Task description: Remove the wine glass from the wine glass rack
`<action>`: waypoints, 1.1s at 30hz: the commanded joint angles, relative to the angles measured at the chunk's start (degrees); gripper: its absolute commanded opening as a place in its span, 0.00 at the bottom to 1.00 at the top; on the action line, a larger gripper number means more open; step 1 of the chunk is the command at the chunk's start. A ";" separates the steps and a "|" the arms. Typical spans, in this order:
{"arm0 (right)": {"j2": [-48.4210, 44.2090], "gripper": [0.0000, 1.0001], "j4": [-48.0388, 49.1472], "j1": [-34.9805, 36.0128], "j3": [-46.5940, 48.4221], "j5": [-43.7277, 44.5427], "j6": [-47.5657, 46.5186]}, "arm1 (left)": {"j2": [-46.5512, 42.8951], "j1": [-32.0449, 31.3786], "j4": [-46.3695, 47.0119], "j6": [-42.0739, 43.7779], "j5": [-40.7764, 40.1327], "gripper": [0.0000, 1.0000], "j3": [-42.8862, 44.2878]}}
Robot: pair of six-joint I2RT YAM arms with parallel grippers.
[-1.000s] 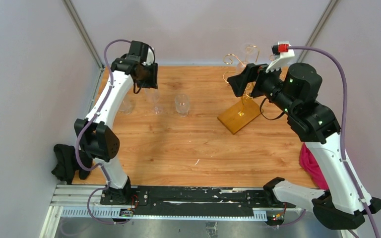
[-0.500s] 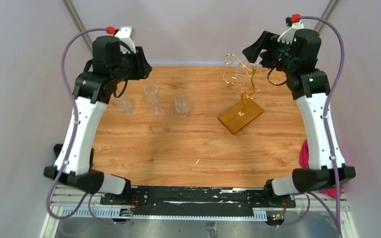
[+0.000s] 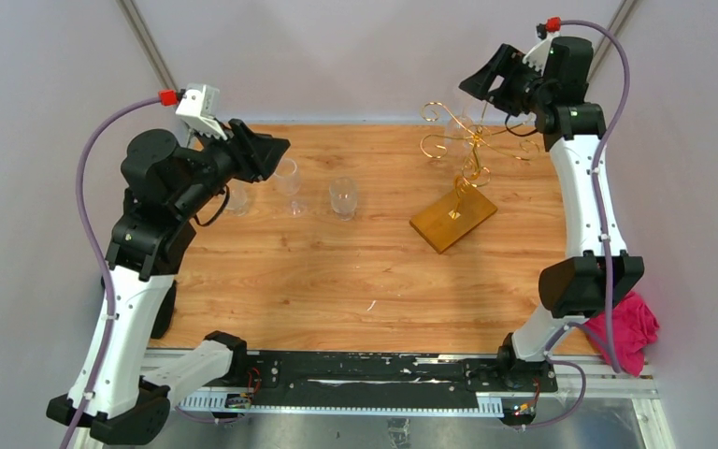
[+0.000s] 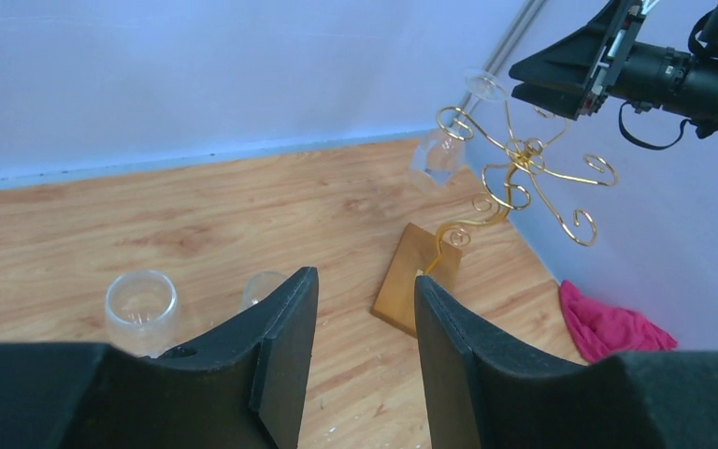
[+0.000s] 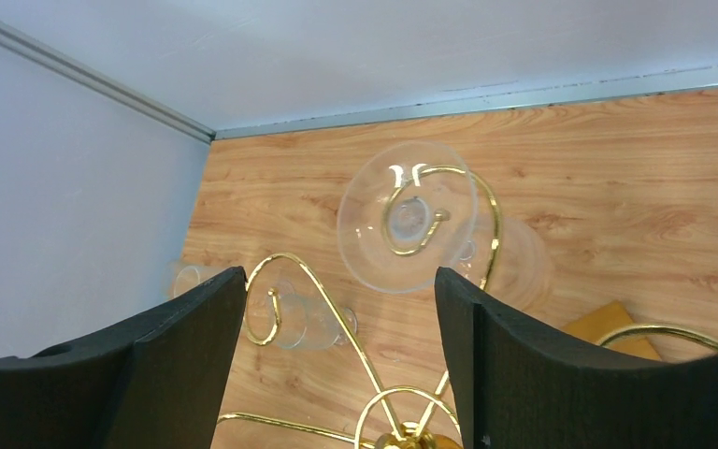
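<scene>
We are moving our right gripper [image 5: 338, 279] from beside the rack [image 4: 522, 161] to above it, wide open and empty. The glass [image 5: 365, 234] is hanging foot-up from it just below, so grasping comes next. Our left gripper [image 4: 365, 290] is idling open.

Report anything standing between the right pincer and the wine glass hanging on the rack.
Nothing visible does. The right pincer is open, and the foot of the wine glass shows straight ahead between its fingers. Only the gold curl of the wine glass rack hooks around the stem.
</scene>
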 commanded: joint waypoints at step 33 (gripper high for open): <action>3.79 0.65 6.77 -4.45 -4.45 -9.46 8.11 | -1.61 -0.30 3.35 0.05 -2.58 0.48 -3.66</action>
